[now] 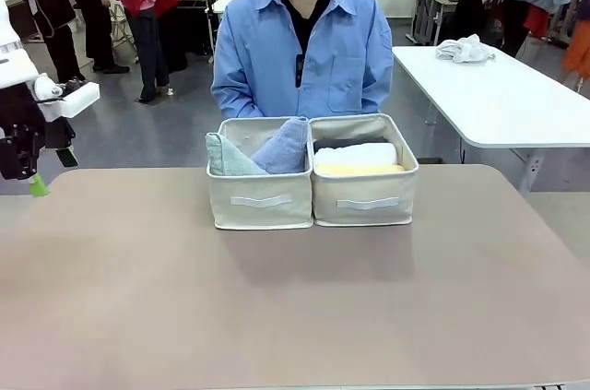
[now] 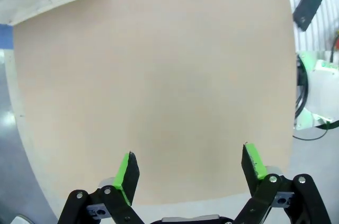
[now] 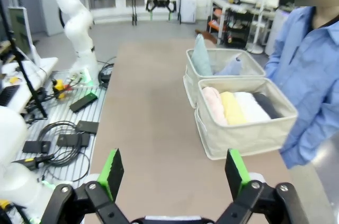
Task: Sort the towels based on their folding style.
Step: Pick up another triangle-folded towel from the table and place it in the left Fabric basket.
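Two beige bins stand side by side at the table's far middle. The left bin [image 1: 261, 198] holds two cone-shaped towels, grey-green [image 1: 226, 158] and lavender-blue [image 1: 284, 146]. In the right bin [image 1: 366, 201] lie rolled towels: dark grey [image 1: 346, 143], white [image 1: 356, 154] and yellow [image 1: 359, 170]. The right wrist view adds a pink roll [image 3: 213, 105] beside the yellow one [image 3: 231, 107]. My left gripper [image 1: 37, 185] hangs at the table's far left, open over bare tabletop [image 2: 190, 163]. My right gripper [image 3: 174, 170] is open and holds nothing, well back from the bins.
A person in a blue shirt [image 1: 302, 49] stands right behind the bins. A white table [image 1: 498, 95] with a white cloth heap [image 1: 464, 49] stands at the back right. Cables and devices [image 3: 69, 139] lie on a bench beside the table.
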